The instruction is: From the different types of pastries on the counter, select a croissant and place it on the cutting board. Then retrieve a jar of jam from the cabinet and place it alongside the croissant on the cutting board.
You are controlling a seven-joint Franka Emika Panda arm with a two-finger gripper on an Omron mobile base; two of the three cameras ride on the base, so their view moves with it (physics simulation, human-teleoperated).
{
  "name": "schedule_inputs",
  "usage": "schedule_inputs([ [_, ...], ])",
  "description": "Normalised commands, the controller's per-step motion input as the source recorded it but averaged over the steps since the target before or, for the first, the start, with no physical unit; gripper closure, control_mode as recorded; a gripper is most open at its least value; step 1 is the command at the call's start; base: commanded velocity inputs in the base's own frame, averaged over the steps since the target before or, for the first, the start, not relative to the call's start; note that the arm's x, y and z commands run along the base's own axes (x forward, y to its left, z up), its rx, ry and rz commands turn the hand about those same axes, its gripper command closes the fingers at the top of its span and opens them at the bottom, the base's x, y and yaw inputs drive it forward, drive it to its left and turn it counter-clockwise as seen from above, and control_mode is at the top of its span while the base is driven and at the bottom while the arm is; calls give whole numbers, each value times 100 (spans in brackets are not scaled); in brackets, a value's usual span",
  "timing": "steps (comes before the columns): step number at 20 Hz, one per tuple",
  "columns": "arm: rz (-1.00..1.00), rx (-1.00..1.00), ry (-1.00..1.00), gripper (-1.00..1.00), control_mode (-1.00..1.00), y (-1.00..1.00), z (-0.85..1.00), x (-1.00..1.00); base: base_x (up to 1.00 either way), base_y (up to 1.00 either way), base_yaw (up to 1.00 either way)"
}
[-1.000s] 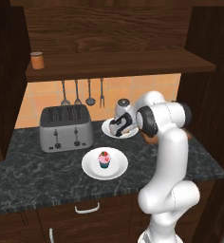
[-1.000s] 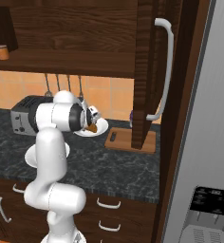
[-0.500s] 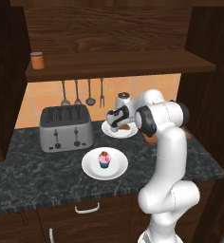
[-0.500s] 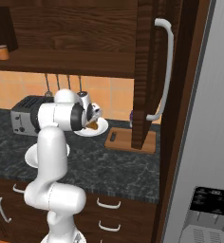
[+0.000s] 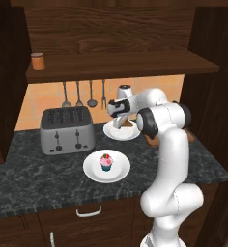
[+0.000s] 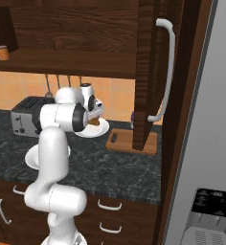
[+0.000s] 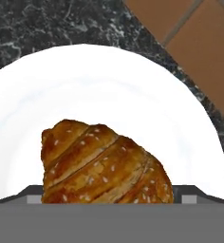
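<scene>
The golden-brown croissant [image 7: 104, 166] is held above a round white plate [image 7: 109, 85] at the back of the dark counter [image 5: 34, 173]. My gripper [image 5: 119, 117] is closed on it, with a finger on each side of the pastry; from the right, the croissant [image 6: 94, 123] peeks out under the hand. The cutting board [image 6: 132, 141] lies just right of that plate [image 6: 96, 131]. A pink-frosted cupcake [image 5: 106, 162] sits on a nearer plate [image 5: 92, 170]. The jar of jam [image 5: 37, 61] stands at the left end of the cabinet shelf [image 5: 125, 63].
A silver toaster [image 5: 67, 129] stands left of the plates, with utensils [image 5: 78, 94] hanging on the orange wall behind. The open cabinet door [image 6: 148, 72] with its white handle [image 6: 165, 72] stands over the board's far end. A grey appliance [image 6: 215, 119] fills the right.
The hand has risen from the plate, lifting the croissant. Its jaws are closed on the pastry.
</scene>
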Motion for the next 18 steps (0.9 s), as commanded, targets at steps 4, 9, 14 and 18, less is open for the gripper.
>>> schedule_inputs([
  [4, 0, 3, -8, 100, -100, -75, 0, 0, 0, 0, 0],
  [9, 0, 7, -1, 100, -100, -100, 0, -12, 0, 0, 0],
  [14, -4, 2, 1, 100, -100, -33, 1, -7, 0, 0, 0],
  [18, -23, 2, 16, 100, -100, -59, 4, -28, 0, 0, 0],
])
